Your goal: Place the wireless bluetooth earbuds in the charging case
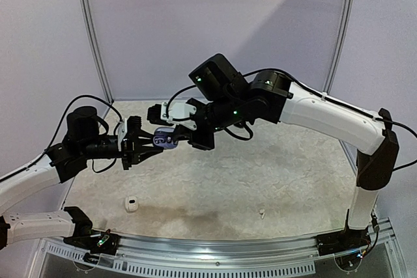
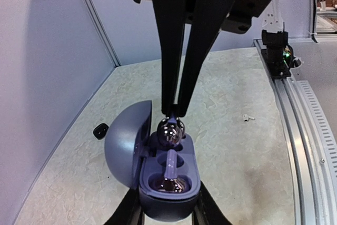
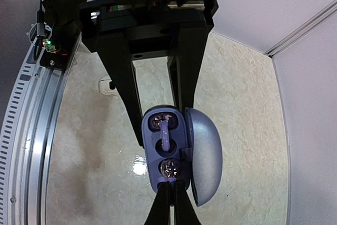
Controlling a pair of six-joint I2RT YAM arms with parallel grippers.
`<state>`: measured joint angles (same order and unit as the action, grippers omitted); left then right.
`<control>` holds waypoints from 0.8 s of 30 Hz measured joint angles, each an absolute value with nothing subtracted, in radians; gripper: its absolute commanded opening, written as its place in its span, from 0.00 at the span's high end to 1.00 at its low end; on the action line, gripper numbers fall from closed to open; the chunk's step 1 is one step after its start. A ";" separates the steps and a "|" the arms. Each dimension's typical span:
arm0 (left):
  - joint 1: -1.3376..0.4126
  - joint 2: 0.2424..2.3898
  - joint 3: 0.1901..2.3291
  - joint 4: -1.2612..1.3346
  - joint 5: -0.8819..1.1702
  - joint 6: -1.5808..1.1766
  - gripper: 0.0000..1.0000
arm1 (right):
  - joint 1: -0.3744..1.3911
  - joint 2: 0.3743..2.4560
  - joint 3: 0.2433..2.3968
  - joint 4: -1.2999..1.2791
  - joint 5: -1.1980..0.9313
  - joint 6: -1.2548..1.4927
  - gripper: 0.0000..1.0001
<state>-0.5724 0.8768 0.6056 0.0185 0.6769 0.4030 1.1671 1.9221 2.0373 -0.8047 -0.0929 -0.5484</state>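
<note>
**A:** Where is the earbud at this moment?

**B:** The earbud (image 2: pixel 169 130) sits at the mouth of the far socket (image 2: pixel 185 143) of the charging case (image 2: pixel 168 205). I judge it is not yet seated. The right pincer (image 2: pixel 174 112) is fully closed, and its tips rest on top of the bud.

**A:** And the case itself?

**B:** The left pincer (image 3: pixel 163 125) clamps its body from both sides, above the bench (image 1: pixel 293 174). The lid (image 2: pixel 125 147) stands open to one side.

**A:** How to do this step well?

**B:** Hold the case steady and level. Press the bud straight down into the socket, slowly, without twisting. Retreat only when it lies flush, otherwise it may tip out. The near socket (image 2: pixel 167 184) is filled.
</note>
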 measured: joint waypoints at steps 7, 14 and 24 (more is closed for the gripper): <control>-0.573 0.876 0.605 0.019 0.669 0.399 1.00 | 1.171 1.928 2.041 -0.800 -0.071 -0.562 1.00; -0.573 0.876 0.600 0.018 0.663 0.400 1.00 | 1.174 1.937 2.045 -0.801 -0.028 -0.574 1.00; -0.573 0.876 0.599 0.018 0.663 0.400 1.00 | 1.179 1.937 2.045 -0.801 -0.001 -0.585 1.00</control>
<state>-0.5732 0.8764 0.5987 0.0177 0.6632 0.3996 1.1793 1.9369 2.0449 -0.8005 -0.0010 -0.5854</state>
